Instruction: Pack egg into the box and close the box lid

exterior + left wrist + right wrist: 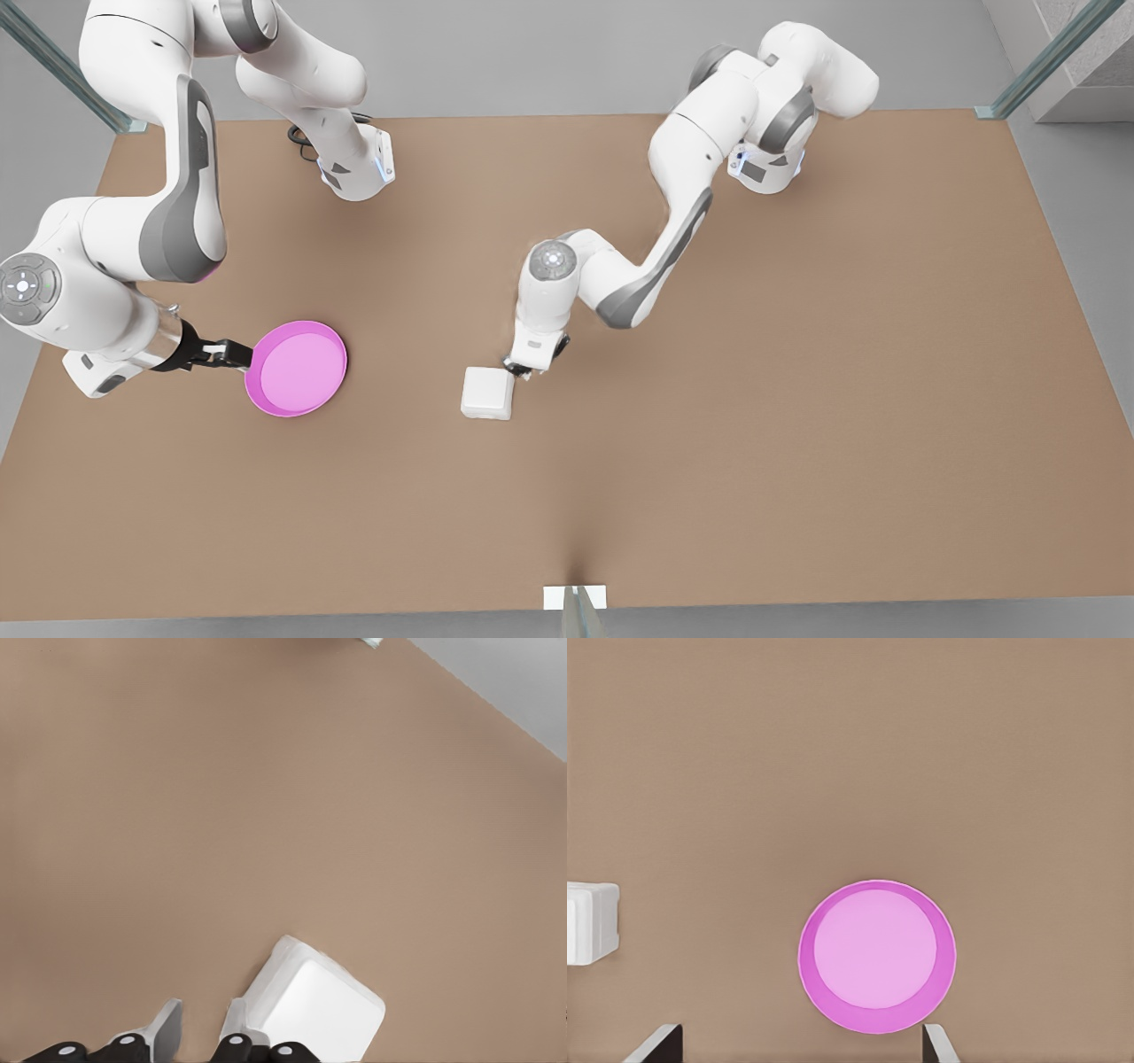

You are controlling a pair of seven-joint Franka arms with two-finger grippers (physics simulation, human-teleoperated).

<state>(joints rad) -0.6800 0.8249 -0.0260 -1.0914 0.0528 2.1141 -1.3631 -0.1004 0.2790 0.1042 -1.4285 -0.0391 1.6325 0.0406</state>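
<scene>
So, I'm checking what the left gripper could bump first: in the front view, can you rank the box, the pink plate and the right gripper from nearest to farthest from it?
1. The box, lid down, right at the left gripper, touching or almost so.
2. The pink plate, toward the front view's left.
3. The right gripper, at the plate's far edge, just beyond it.

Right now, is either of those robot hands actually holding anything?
No. The left gripper sits open at the closed box's edge, one finger against its side. The right gripper is open beside the empty pink plate.
</scene>
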